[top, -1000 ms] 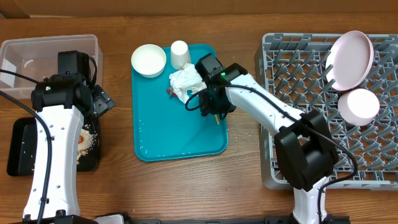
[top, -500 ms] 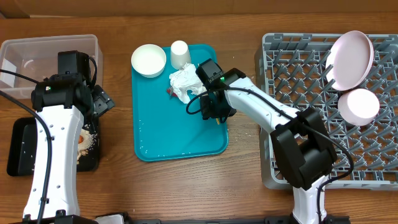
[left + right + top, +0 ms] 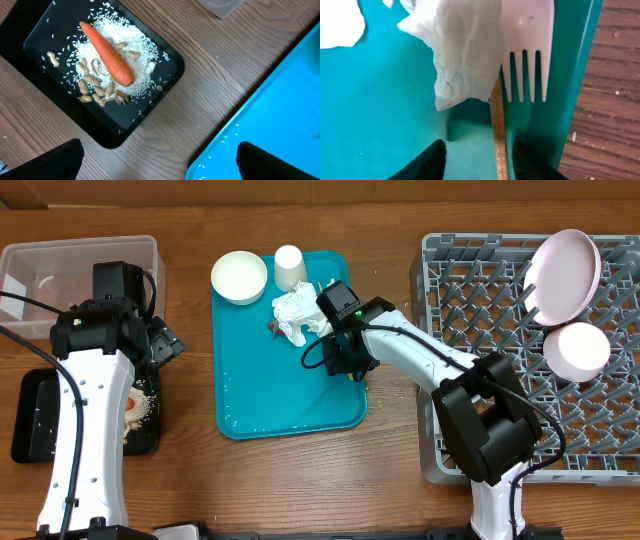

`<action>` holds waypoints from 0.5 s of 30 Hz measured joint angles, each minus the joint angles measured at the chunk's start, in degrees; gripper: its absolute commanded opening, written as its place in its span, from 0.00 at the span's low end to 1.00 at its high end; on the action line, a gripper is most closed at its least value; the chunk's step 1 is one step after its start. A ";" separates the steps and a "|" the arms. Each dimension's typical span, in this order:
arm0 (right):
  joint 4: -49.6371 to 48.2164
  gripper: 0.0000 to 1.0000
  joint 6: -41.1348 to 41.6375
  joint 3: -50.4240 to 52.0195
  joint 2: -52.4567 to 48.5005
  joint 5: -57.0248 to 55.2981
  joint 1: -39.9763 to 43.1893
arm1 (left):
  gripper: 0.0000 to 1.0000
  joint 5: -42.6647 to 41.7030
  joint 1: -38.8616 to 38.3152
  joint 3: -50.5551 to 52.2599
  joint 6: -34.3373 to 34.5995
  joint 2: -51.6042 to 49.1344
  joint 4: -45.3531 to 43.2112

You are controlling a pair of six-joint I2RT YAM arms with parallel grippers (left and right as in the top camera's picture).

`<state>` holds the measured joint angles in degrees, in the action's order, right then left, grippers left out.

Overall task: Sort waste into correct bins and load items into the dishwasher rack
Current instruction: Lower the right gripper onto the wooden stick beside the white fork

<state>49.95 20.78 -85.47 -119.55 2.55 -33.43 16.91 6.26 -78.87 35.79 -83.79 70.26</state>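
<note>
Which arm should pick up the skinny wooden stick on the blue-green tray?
Right. The right gripper straddles the thin wooden stick on the flat teal tray. The left gripper hovers open near the shallow black rectangular tray, far off.

Orange carrot [image 3: 107, 53] slantwise on white rice and peanuts [image 3: 95, 85] in shallow black tray [image 3: 150, 97], far left. Clear tub [image 3: 50, 280] just behind it.

On teal tray [image 3: 280, 400]: crumpled white napkin [image 3: 465, 45] draped over the end of a thin wooden stick [image 3: 497, 130]. White fork [image 3: 527, 40] parallel, just beside stick, along right rim. Small red scrap [image 3: 271, 326] at napkin's left edge. Bowl [image 3: 239, 277] and cup [image 3: 290, 267] at back edge.

Pinkish plate [image 3: 563, 275] on edge in grey rack [image 3: 480, 290]. Second bowl [image 3: 576, 350] tilted just in front.
</note>
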 measured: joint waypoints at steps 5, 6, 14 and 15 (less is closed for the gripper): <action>0.44 0.19 0.11 0.11 0.00 -0.52 0.00 | 1.00 0.00 0.00 0.00 0.00 0.00 0.00; 0.61 0.15 0.33 0.13 0.00 -0.50 0.00 | 1.00 0.00 0.00 0.00 0.00 0.00 0.00; 1.40 0.05 1.46 0.22 0.11 -0.63 0.00 | 1.00 0.00 0.00 0.00 0.00 0.00 0.00; 1.57 0.05 1.51 0.22 0.11 -0.63 0.00 | 1.00 0.00 0.00 0.00 0.00 0.00 0.00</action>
<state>51.53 22.28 -85.25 -119.44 1.91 -33.43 16.91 6.26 -78.87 35.79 -83.79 70.26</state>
